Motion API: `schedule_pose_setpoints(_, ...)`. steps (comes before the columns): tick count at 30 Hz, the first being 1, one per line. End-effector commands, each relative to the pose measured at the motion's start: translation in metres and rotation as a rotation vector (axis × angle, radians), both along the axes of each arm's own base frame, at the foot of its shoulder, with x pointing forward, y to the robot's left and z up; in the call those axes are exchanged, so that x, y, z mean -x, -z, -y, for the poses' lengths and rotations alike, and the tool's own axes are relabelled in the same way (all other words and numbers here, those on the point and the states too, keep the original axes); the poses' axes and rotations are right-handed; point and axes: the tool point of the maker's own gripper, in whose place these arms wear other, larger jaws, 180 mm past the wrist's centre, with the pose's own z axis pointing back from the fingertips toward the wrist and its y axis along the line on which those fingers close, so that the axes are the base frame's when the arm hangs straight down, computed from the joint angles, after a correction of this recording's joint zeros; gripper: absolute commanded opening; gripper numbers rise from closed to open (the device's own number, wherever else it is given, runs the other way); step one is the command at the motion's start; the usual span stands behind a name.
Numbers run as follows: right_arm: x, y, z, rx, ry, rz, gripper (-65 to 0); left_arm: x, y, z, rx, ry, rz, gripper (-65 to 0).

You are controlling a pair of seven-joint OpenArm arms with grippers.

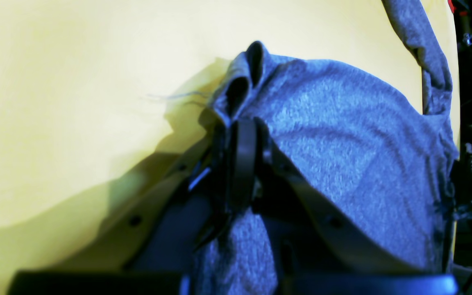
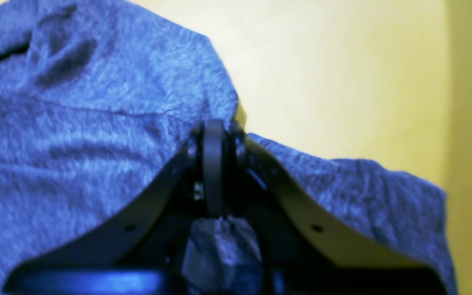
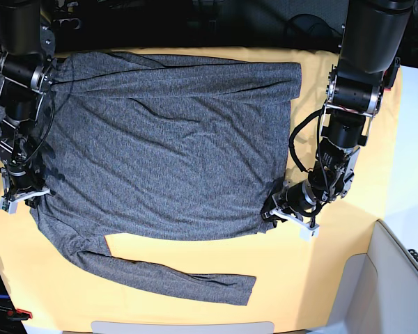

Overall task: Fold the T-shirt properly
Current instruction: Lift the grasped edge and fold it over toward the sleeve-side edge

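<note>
The dark heather-grey T-shirt [image 3: 167,146] lies spread flat on the yellow-orange table cloth [image 3: 327,278]. One long sleeve [image 3: 174,277] trails along its near side. My left gripper [image 3: 273,210] is shut on the shirt's near right corner. In the left wrist view, it [image 1: 242,123] pinches a raised fold of the shirt [image 1: 342,143]. My right gripper [image 3: 22,195] is shut on the shirt's left edge by the sleeve. In the right wrist view, it [image 2: 215,125] pinches the shirt's fabric [image 2: 76,143].
A pale grey box [image 3: 397,278] stands at the table's near right corner. Dark equipment lines the far edge [image 3: 195,21]. Bare cloth lies to the right of the shirt and along the near edge.
</note>
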Motion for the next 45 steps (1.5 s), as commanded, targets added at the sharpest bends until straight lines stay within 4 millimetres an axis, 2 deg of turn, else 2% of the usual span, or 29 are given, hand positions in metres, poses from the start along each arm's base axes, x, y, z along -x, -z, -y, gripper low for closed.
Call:
schedule_pose_setpoints(1,-0.012,-0.027,0.010,0.027,0.007,0.072,-64.9,0.002,0.001,-0.003,-0.032,0.023,-0.028,-64.2)
schedule_pose_setpoints(5,-0.005,-0.027,0.010,0.051,-0.002,0.076,-64.9,0.001,0.001,-0.002,-0.032,0.025,-0.027,-64.4)
schedule_pose_setpoints(9,0.000,-0.037,0.011,0.091,-0.016,0.105,-64.9,0.002,-0.011,0.010,-0.024,0.067,0.030,-64.6)
schedule_pose_setpoints(12,0.003,-0.044,0.010,0.121,-0.030,0.125,-64.9,0.002,-0.024,-0.001,-0.051,0.080,0.087,-64.6)
schedule_pose_setpoints(15,0.008,-0.049,0.010,0.149,-0.041,0.138,-64.9,0.007,-0.028,-0.002,-0.054,0.089,0.111,-64.6)
schedule_pose_setpoints(22,0.024,-0.059,0.004,0.213,-0.082,0.165,-64.9,0.016,-0.033,-0.031,-0.105,0.087,0.142,-64.6)
schedule_pose_setpoints(26,0.042,-0.068,0.020,0.230,-0.036,0.192,-64.9,0.023,-0.044,-0.035,-0.127,0.112,0.186,-64.6)
schedule_pose_setpoints(29,0.055,-0.074,0.032,0.241,0.002,0.208,-64.9,0.033,-0.050,-0.038,-0.149,0.149,0.192,-64.6)
schedule_pose_setpoints(36,0.089,-0.080,0.060,0.261,0.076,0.164,-64.9,0.053,-0.081,-0.055,-0.116,0.136,0.221,-64.6)
schedule_pose_setpoints(41,0.105,-0.080,0.058,0.296,0.060,0.150,-64.9,0.073,-0.098,-0.060,-0.124,0.154,0.240,-64.6)
schedule_pose_setpoints(45,0.117,-0.074,0.055,0.315,0.042,0.127,-64.9,0.094,-0.098,-0.062,-0.138,0.173,0.227,-64.6)
